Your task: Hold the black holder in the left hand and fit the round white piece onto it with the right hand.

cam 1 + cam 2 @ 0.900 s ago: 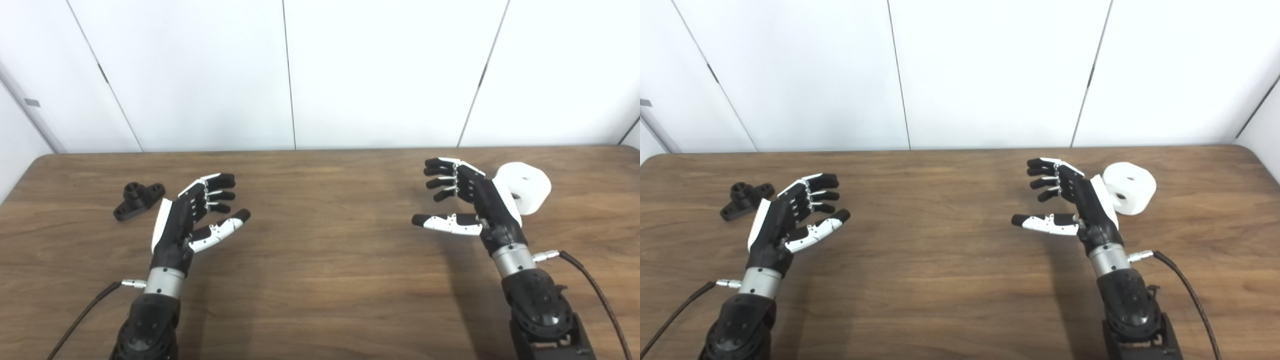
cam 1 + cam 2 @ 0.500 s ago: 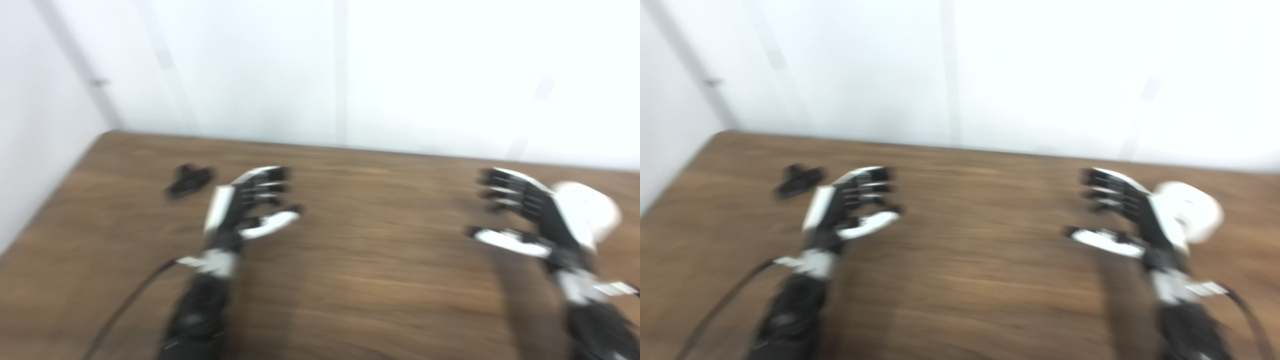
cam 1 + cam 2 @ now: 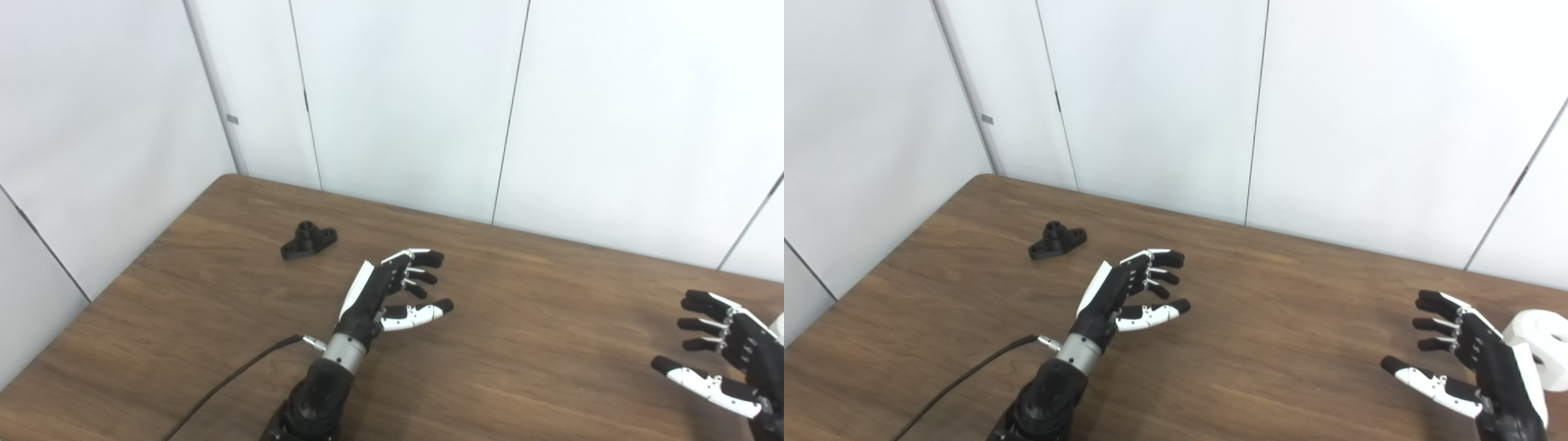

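Two parts, two empty hands: nothing is grasped yet, so per the task sentence you're at the approach step, judged approx. at the start.

1. Key relation. Black holder [image 3: 309, 240] lies flat on the table [image 3: 527, 343], far-left of the left hand [image 3: 383, 294], apart from it, no contact. Its long axis (ear to ear) runs diagonally, near-left to far-right, w/ the round boss standing up at mid-length. The left hand is clearly the nearer one; the right hand [image 3: 1470, 364] is well apart on the opposite side. The fingers of the left hand point away from the holder, toward the far right, so the holder sits off the back of the hand, not in front of the palm.

2. Left hand pose. Raised on its edge, white back panel facing left, palm facing right. Fingers [image 3: 422, 262] released and spread, lightly curled; thumb out below them. Holds nothing.

3. Right hand pose. Low at the right edge of both views, palm facing left, fingers released and apart, thumb extended. Holds nothing.

4. Round white piece [image 3: 1543, 346] rests on the table just behind the right hand, partly hidden by it; bore faces roughly toward the camera. It is barely visible at the left eye view's edge.

5. Next move, est.: you need to swing the left hand left and re-aim the palm at the holder before closing.
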Action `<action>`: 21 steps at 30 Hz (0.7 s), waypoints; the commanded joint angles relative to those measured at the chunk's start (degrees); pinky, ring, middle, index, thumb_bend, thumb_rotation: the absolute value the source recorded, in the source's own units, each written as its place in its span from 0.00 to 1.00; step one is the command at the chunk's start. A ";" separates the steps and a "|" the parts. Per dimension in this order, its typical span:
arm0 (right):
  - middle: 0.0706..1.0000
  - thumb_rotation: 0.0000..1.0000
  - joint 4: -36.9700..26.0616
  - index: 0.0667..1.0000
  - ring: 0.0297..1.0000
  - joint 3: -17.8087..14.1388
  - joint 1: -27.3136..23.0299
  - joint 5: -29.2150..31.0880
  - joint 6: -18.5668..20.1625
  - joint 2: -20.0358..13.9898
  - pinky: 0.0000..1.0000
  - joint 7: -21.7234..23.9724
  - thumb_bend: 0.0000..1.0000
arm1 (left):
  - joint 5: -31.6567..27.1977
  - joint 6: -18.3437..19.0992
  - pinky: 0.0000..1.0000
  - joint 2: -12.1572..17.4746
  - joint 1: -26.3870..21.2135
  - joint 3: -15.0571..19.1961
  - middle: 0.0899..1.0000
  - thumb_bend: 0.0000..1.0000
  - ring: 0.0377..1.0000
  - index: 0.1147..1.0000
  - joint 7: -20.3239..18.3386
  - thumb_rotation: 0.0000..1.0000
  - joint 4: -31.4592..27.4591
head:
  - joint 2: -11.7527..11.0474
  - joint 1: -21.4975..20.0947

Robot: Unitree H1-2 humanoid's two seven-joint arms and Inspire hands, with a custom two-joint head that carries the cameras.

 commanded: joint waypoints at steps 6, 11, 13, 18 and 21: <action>0.73 0.00 -3.80 0.72 0.68 -0.41 -1.34 0.17 0.42 -0.66 0.56 0.03 0.58 | -0.18 -1.74 0.58 1.15 -1.38 0.45 0.73 0.68 0.67 0.69 0.13 0.10 -3.03 | 0.21 0.23; 0.71 0.00 -4.02 0.71 0.63 -0.52 -1.03 -2.64 0.95 -0.72 0.54 -1.24 0.62 | -1.93 -0.17 0.56 2.97 -1.63 1.42 0.70 0.69 0.64 0.67 -1.38 0.02 -5.47 | 0.38 0.37; 0.71 0.00 -4.46 0.71 0.63 -0.60 -0.98 -2.97 1.61 -0.68 0.54 -1.17 0.62 | -1.45 0.47 0.55 5.50 -1.95 1.87 0.69 0.68 0.63 0.67 -2.53 0.00 -6.98 | 0.38 0.37; 0.71 0.00 -4.61 0.71 0.64 -0.76 -1.17 -3.20 2.14 -0.90 0.55 -0.98 0.62 | 0.87 2.47 0.55 10.26 -2.87 2.56 0.69 0.68 0.65 0.65 -4.03 0.00 -9.02 | 0.48 0.60; 0.71 0.00 -4.52 0.71 0.63 -0.84 -1.39 -3.16 2.00 -1.03 0.55 -0.94 0.62 | 1.74 3.33 0.55 12.17 -3.47 3.15 0.68 0.69 0.66 0.64 -4.18 0.00 -9.70 | 0.51 0.67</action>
